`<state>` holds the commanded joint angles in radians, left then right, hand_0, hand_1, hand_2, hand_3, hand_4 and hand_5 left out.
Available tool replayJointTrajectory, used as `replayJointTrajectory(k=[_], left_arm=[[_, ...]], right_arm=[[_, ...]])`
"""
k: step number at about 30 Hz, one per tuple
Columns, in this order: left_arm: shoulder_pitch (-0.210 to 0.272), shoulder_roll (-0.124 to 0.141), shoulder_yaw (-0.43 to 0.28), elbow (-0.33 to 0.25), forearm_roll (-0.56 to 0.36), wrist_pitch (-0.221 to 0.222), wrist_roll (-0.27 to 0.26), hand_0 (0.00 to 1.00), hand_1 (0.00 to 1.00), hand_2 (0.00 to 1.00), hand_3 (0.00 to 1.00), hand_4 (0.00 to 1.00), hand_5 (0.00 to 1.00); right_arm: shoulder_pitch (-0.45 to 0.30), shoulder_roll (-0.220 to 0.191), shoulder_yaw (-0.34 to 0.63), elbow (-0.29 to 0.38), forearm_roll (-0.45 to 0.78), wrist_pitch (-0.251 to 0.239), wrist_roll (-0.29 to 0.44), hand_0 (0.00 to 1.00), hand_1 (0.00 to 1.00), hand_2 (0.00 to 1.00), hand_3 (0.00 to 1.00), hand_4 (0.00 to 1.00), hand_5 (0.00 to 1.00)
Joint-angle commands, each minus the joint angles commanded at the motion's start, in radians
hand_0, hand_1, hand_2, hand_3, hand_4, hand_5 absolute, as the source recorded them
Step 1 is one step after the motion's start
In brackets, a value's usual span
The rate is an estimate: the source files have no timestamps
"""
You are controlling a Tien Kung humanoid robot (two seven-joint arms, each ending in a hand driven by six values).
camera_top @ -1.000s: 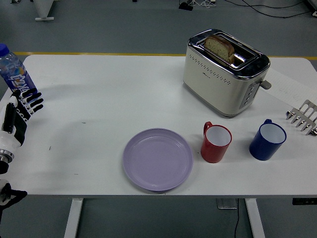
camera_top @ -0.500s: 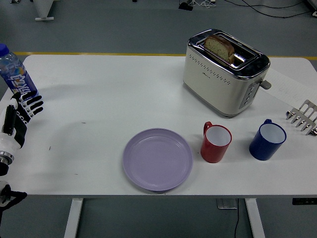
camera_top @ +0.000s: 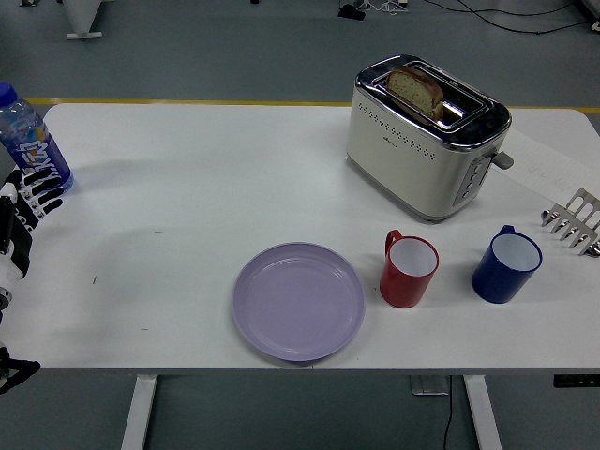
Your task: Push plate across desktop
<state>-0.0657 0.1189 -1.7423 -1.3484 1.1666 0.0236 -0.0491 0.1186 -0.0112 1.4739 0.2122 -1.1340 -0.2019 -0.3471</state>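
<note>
A lilac plate [camera_top: 298, 300] lies flat near the table's front edge, a little left of centre, with nothing on it. My left hand [camera_top: 28, 202] hovers at the far left edge of the picture, fingers spread and holding nothing, well left of the plate and just below a water bottle. The right hand does not show.
A water bottle [camera_top: 30, 138] with a blue cap stands at the far left. A red mug [camera_top: 409, 270] sits just right of the plate, a blue mug [camera_top: 506, 265] further right. A toaster [camera_top: 427, 134] holding bread stands at the back right. A metal rack [camera_top: 574, 221] pokes in at the right edge.
My left hand has drawn back leftward toward the picture's edge. The plate and the other things have not moved.
</note>
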Motion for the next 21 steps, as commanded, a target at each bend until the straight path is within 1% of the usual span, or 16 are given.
replayJointTrajectory(k=[1, 2, 8, 16, 21], left_arm=[[0.001, -0.002, -0.004, 0.0, 0.0, 0.006, -0.005, 0.744, 0.743, 0.728, 0.698, 0.549, 0.998], [0.001, -0.003, -0.006, 0.0, 0.0, 0.009, -0.008, 0.757, 0.781, 0.776, 0.71, 0.552, 0.998], [0.0, -0.005, -0.012, 0.002, -0.003, 0.018, -0.016, 0.759, 0.788, 0.785, 0.718, 0.553, 0.998], [0.003, -0.003, -0.012, 0.003, -0.008, 0.003, -0.012, 0.755, 0.787, 0.788, 0.715, 0.555, 0.998], [0.011, 0.003, -0.033, -0.002, -0.012, -0.001, -0.011, 0.752, 0.779, 0.779, 0.712, 0.557, 0.998]], right_arm=[[0.0, 0.0, 0.0, 0.0, 0.0, 0.0, 0.0, 0.638, 0.596, 0.681, 0.759, 0.476, 0.529], [0.0, 0.0, 0.0, 0.0, 0.001, 0.0, 0.0, 0.637, 0.595, 0.681, 0.758, 0.476, 0.529], [-0.001, 0.0, -0.003, 0.0, 0.005, -0.001, 0.001, 0.637, 0.595, 0.679, 0.758, 0.476, 0.528], [-0.006, 0.002, -0.014, 0.003, 0.016, -0.003, -0.006, 0.637, 0.595, 0.68, 0.758, 0.475, 0.528], [-0.003, 0.002, -0.014, 0.002, 0.02, -0.005, -0.007, 0.637, 0.596, 0.683, 0.758, 0.474, 0.527]])
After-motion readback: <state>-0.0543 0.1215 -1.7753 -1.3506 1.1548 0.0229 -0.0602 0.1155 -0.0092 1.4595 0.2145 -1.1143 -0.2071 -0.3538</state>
